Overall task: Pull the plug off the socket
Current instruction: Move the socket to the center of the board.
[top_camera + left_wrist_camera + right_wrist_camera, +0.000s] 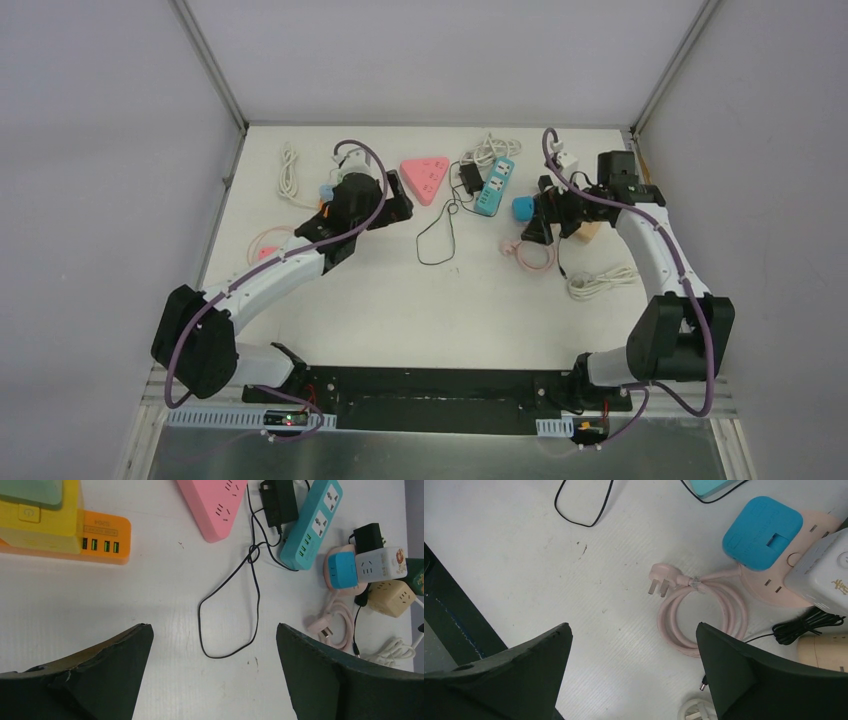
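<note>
Both arms are stretching forward over the white bench. The left gripper is hovering spread and empty above open bench, with the black plug adapter sitting beside the long teal plastic socket strip ahead to its right. The right gripper is gaping empty over a coiled pink cable.

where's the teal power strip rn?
Top view, far centre: the teal power strip lies right of the pink triangular strip, with the black adapter between them and the blue cube on its right.

Top cam's high behind my bases, looking down over the whole table. Wrist cams hang close, facing down; left and top share the teal power strip.
</note>
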Controlling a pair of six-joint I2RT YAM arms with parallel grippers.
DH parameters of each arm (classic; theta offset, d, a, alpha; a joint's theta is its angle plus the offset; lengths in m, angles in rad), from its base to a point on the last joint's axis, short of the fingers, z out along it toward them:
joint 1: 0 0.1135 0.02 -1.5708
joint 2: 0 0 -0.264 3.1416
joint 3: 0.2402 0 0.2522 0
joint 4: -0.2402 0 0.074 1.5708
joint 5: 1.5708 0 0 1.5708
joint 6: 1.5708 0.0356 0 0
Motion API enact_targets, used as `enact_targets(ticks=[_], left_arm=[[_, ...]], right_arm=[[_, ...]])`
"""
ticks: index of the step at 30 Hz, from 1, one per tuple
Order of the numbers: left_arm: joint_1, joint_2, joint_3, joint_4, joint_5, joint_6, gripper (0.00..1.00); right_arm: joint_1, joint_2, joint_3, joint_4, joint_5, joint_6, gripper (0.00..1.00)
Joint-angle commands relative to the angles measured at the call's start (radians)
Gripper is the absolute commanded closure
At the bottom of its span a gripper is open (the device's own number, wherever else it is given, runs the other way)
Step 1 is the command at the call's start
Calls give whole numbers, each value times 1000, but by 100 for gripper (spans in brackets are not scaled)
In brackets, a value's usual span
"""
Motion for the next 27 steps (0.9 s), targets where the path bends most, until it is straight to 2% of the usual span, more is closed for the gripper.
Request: enact_targets(ticks=[1, 6, 12, 17, 21, 25, 27], left_arm=[[-2, 24, -18, 187, 9, 48, 1], [-2, 103, 16, 226, 94, 31, 1], [-2, 121, 7, 252, 116, 2, 1], [-2, 123, 1, 247, 170, -16, 1], [-2, 118, 6, 214, 149, -15, 1], [0, 111, 5, 187, 112, -5, 1], [0, 113, 3, 188, 105, -4, 1]], right_arm=[[-29, 22, 61, 7, 3, 9, 0], [-89, 32, 70, 7, -32, 21, 0], [-176, 12, 72, 20, -46, 41, 0], [-201, 2, 86, 47, 22, 70, 0], [-231, 0, 69, 81, 32, 98, 0], [-269, 8, 38, 209, 216, 267, 0], [-291, 12, 13, 278, 243, 303, 0]])
